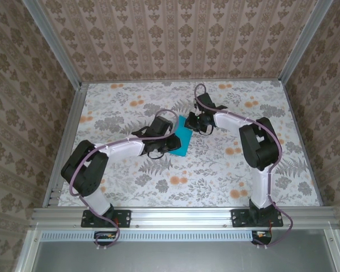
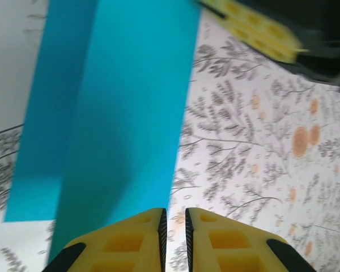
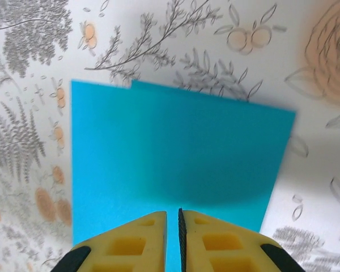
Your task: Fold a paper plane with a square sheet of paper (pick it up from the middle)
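Note:
The square sheet of paper lies mid-table, bright turquoise and folded over into two layers whose edges sit slightly offset. My left gripper rests at its left edge; in the left wrist view the paper reaches past the left finger, and the left gripper is shut to a thin slit with only tabletop showing through. My right gripper is at the paper's far right side. The right wrist view shows the right gripper shut just over the sheet, blue behind the slit. No paper plane shape is formed.
The floral tabletop is fenced by aluminium rails at the left, right and near edges, with patterned walls behind. The right gripper's yellow finger shows at the top of the left wrist view, close to the paper's far corner.

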